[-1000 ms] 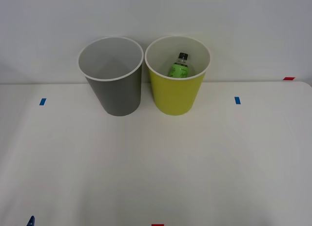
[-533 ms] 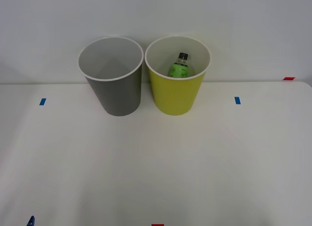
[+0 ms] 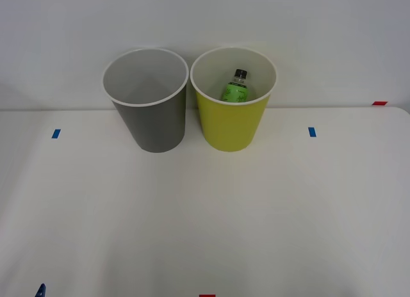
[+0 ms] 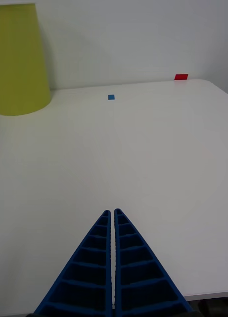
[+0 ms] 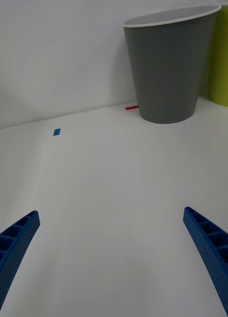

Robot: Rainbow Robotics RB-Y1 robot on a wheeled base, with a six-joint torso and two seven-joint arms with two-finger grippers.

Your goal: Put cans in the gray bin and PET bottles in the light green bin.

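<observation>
bottle [image 3: 236,88] upright inside light green bin [image 3: 233,121], gray bin [image 3: 152,121] just beside it, left gripper [image 5: 111,237] fingers spread apart over tabletop [image 3: 205,214], right gripper [image 4: 113,214] fingers pressed together, holding nothing

No legible text anywhere.

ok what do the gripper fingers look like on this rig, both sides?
Both match. The right gripper has two bright blue plastic fingers, long triangles tapering to narrow tips, each an open lattice of ladder-like ribs. The left gripper has fingers of the same blue and ribbing, with a fine dotted texture on their faces. No cables or printed markings are visible on either.
</observation>
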